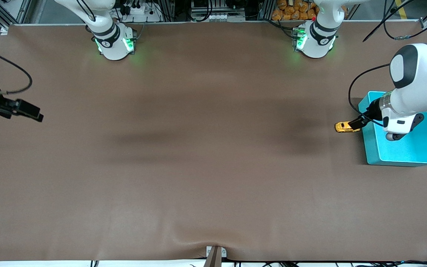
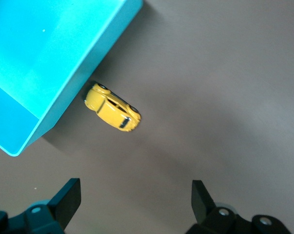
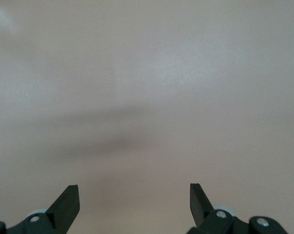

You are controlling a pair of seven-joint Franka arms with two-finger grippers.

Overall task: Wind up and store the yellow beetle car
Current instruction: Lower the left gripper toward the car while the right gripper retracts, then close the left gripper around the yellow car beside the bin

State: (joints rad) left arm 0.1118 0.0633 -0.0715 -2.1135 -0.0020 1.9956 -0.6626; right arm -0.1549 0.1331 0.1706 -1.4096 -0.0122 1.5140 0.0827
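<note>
The yellow beetle car (image 1: 343,127) stands on the brown table right beside the teal bin (image 1: 371,145), at the left arm's end. In the left wrist view the car (image 2: 112,108) lies against the bin's outer wall (image 2: 90,63). My left gripper (image 1: 358,122) hovers over the car and the bin's edge; it is open and empty (image 2: 135,189), its fingers apart from the car. My right gripper (image 1: 32,111) moves at the right arm's end, open and empty (image 3: 134,192), over bare table.
The bin's inside shows nothing in it where the left arm does not cover it. A black cable (image 1: 354,92) loops from the left arm over the bin. The table's front edge has a small clamp (image 1: 215,254).
</note>
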